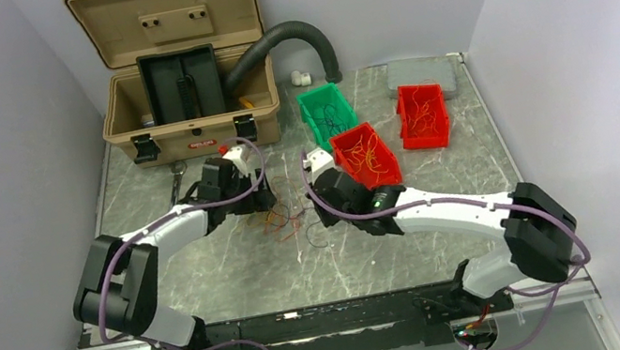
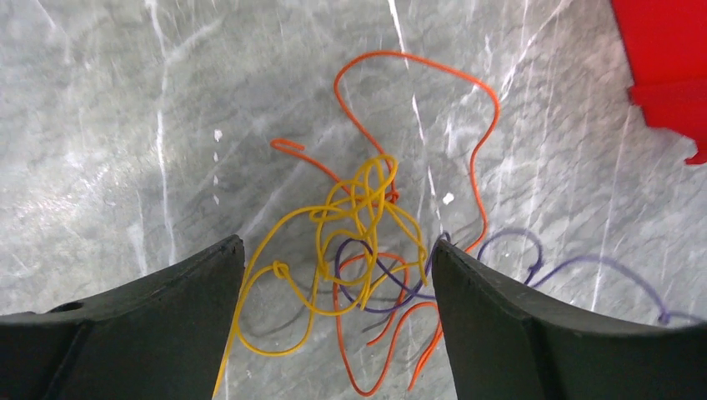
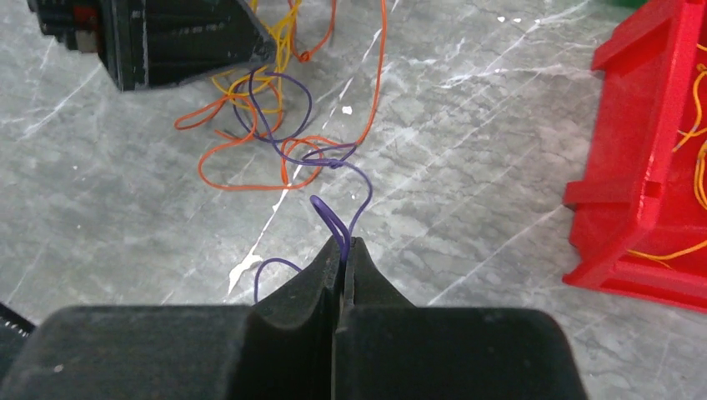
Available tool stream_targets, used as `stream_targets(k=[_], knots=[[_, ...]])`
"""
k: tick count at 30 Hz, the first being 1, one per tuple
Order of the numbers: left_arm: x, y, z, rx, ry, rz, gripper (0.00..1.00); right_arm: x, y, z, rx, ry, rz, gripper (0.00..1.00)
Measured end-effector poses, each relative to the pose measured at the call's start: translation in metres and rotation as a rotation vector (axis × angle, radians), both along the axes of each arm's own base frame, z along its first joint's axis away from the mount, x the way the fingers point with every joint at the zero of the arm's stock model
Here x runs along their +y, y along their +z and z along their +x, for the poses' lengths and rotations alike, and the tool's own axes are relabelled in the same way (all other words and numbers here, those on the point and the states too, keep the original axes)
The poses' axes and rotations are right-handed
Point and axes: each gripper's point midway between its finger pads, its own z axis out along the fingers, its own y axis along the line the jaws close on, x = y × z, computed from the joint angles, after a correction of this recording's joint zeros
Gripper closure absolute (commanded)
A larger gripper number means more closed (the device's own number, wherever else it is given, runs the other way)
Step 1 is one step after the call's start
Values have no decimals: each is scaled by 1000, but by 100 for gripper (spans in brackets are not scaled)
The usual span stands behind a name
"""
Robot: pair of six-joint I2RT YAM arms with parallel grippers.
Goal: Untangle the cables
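Note:
A small tangle of thin wires (image 1: 287, 221) lies on the marble table between my two grippers. In the left wrist view a knotted yellow wire (image 2: 358, 200), a long orange wire (image 2: 475, 158) and a dark purple-blue wire (image 2: 392, 292) cross each other. My left gripper (image 2: 338, 244) is open, its fingers standing on either side of the tangle just above the table. My right gripper (image 3: 343, 243) is shut on a loop of the purple-blue wire (image 3: 367, 187), which runs back into the orange and yellow knot beside the left gripper (image 3: 183, 42).
An open tan toolbox (image 1: 184, 72) with a fat black hose (image 1: 284, 41) stands at the back left. A green bin (image 1: 326, 113) and two red bins (image 1: 367, 156) (image 1: 423, 115) hold more wires. The nearer red bin (image 3: 650, 167) is close to the right gripper's right side.

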Motion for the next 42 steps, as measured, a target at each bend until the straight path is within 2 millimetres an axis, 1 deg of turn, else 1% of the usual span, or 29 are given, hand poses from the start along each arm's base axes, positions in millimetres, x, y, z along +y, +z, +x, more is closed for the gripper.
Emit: stream_targets(k=[2,4,6,9,13,17,18,19,20,21,23,24,27,29,32,35,38,40,41,42], knots=[[0,6,4,-2,11,1,16,-4,7,-3,-3,-1,5,100],[-1,13,10,-7,27,-2,18,-10,9,-6,-4,-1,6,100],[-3,19,18,-13,39,-5,20,-16,8,-11,0,-2,0,100],[-7,21,28,-1,49,-6,23,-25,4,-16,14,-5,-17,100],[-9,11,34,53,62,11,25,-29,1,-19,23,-6,-31,100],[-11,0,29,113,62,24,24,-30,1,-19,24,-14,-31,100],[-13,-2,26,126,57,29,25,-30,1,-19,24,-14,-31,100],[-16,-4,23,135,50,33,31,-30,1,-19,24,-14,-31,100],[-21,-6,21,146,40,40,49,-30,1,-19,24,-14,-31,100],[-25,-8,20,155,31,43,62,-30,1,-19,24,-15,-31,100],[-36,-14,21,174,11,53,83,-30,1,-19,24,-15,-30,100],[-40,-18,22,181,2,57,99,-30,1,-19,23,-14,-30,100],[-45,-28,19,200,-18,76,100,-31,3,-18,18,-20,-28,100],[-43,-28,20,197,-10,81,100,-36,6,-16,12,-36,-32,100],[-35,-27,20,191,9,87,100,-52,10,-9,9,-94,-49,100],[-7,-27,17,187,85,103,100,-79,21,5,-5,-202,-70,100],[30,-23,13,174,192,110,100,-111,41,19,-32,-327,-56,100],[50,-19,12,150,260,116,100,-137,60,28,-62,-424,-29,100],[58,-17,10,136,289,116,100,-151,73,33,-88,-479,-8,100],[63,-15,9,124,310,115,100,-161,83,36,-108,-514,6,100]])
